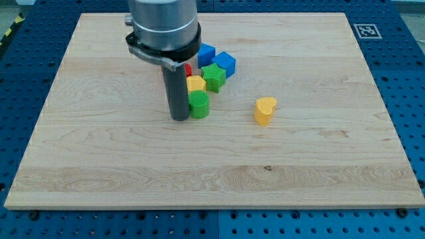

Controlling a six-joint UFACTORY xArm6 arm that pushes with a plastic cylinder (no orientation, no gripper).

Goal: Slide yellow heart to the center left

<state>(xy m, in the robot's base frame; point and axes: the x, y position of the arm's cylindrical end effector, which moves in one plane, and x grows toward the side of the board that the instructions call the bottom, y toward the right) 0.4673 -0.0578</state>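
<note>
My tip (180, 118) is resting on the bench (99, 166), touching or nearly touching the left side of a green block (198, 105). I am carrying no claw, only the rod, so there is nothing spread or pinching to report.

The yellow heart (265, 110) is sitting alone to the view's right of the cluster, well apart from my tip and right of the bench's middle. Judging by that, the slide is not yet starting: the heart is waiting on the wrong side, with the whole push leftward left to do.

Counting outward: two green blocks, the second (214, 76) star-like; one yellow block (196, 83); two red blocks (188, 69), mostly hidden, shapes unclear; two blue blocks (206, 54) (225, 63); one yellow heart.
</note>
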